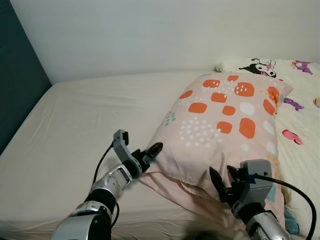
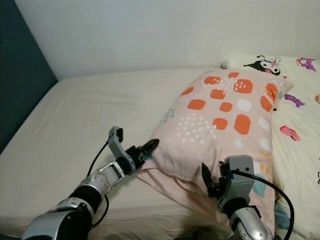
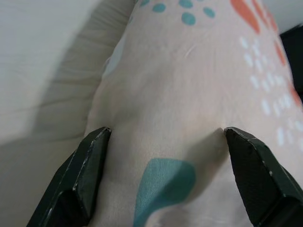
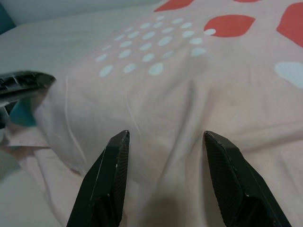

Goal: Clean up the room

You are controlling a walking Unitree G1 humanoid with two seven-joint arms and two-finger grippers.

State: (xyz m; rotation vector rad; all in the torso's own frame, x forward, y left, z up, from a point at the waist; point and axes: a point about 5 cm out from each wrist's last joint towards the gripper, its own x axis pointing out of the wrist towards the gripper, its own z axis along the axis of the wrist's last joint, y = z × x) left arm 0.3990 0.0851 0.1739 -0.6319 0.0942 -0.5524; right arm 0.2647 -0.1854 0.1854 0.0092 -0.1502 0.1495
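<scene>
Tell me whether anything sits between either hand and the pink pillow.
Nothing visible does. The left hand is already at the pillow, its open fingers straddling a bulge of fabric. The right hand sits open at the near edge, fabric directly between its fingers.

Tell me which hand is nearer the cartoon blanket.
Right. The right hand is at the pillow's near edge, beside the cartoon blanket; the left hand is at the pillow's near left corner.

The pillow (image 1: 220, 125) is soft, matt, creased cloth. The bed sheet (image 1: 80, 130) is smooth matt fabric. Gripper fingers (image 4: 111, 184) look like hard, faintly glossy black plastic.
</scene>
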